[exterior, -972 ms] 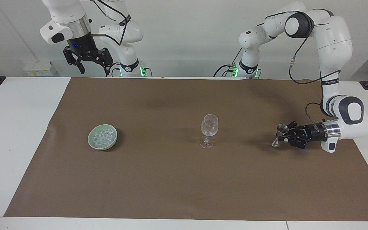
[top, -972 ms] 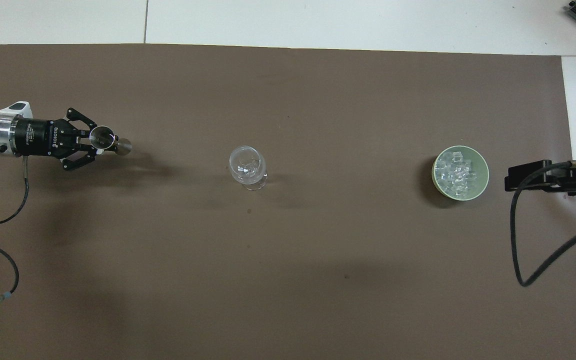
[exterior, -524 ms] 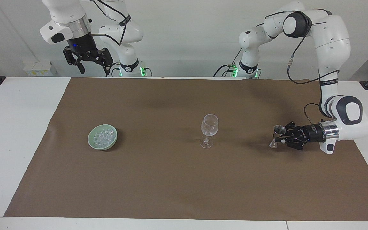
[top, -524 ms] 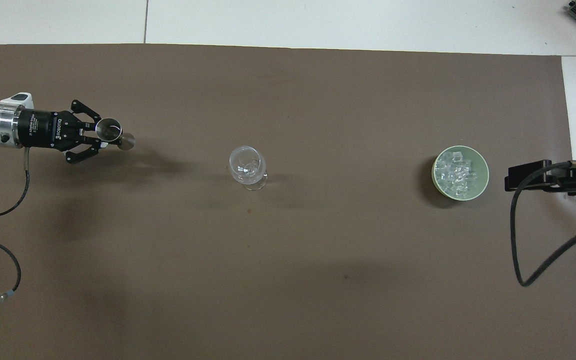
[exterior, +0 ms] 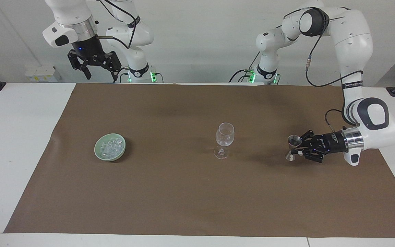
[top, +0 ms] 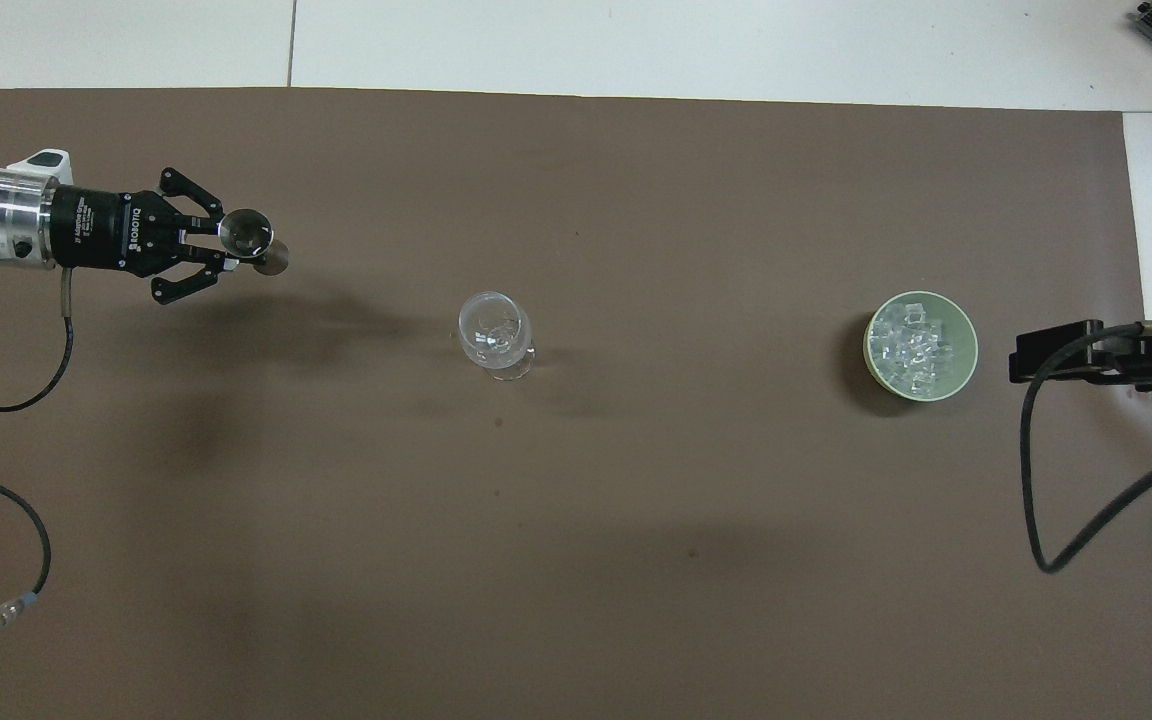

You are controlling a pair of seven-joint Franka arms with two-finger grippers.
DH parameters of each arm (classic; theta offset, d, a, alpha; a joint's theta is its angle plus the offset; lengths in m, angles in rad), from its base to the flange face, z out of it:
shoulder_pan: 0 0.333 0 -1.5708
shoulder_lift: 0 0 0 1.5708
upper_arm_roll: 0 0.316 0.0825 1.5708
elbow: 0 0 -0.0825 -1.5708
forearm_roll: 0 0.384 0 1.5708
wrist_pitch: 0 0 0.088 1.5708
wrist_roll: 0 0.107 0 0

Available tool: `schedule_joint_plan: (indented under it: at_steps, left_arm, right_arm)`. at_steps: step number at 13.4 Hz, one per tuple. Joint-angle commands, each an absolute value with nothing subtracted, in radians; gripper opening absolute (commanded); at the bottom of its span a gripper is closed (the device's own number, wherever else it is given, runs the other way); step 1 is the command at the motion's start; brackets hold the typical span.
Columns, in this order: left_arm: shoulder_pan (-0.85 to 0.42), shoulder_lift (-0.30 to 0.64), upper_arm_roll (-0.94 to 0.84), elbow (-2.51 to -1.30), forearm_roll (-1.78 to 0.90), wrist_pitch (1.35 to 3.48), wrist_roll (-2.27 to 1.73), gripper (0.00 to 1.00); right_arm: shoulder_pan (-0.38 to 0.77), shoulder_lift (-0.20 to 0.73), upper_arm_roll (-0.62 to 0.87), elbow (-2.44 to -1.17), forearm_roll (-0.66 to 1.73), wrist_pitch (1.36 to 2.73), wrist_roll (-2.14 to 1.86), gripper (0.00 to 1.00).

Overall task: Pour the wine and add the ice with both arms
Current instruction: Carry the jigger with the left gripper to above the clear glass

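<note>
A robotics lab — two white arms [exterior: 351,51] at a paper-covered table [exterior: 12,137], bare walls.

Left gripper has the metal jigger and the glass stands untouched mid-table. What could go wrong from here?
1. The left gripper grips the jigger only at its narrow waist; it could twist or slip while being carried or tipped.
2. The stemmed glass is tall on a small foot, so a low approach might knock it over.
3. The right gripper waits high, open; the ice in the green bowl is small and could scatter.

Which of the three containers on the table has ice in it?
The pale green bowl toward the right arm's end holds the ice. The stemmed glass and metal measuring cup show none.
</note>
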State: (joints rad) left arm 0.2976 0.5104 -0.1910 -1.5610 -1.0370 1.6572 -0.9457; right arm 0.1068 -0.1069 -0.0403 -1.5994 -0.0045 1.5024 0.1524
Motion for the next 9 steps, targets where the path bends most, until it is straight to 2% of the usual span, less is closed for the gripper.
schedule_joint_plan:
  at_steps: [1, 6, 9]
  left_arm:
    - [0.255, 0.350, -0.186, -1.727, -1.032, 1.773, -0.959, 0.00]
    - [0.192, 0.192, -0.189, -1.903, -1.043, 1.955, -0.959, 0.00]
    - [0.167, 0.155, -0.189, -1.946, -1.049, 2.005, -0.963, 0.00]
  right_arm:
    - [0.104, -0.118, -0.046, -1.608, 0.005, 1.489, 0.140, 1.00]
    - [0.104, -0.118, -0.046, -1.608, 0.005, 1.489, 0.138, 1.00]
    - [0.104, -0.118, -0.046, -1.608, 0.005, 1.489, 0.138, 1.00]
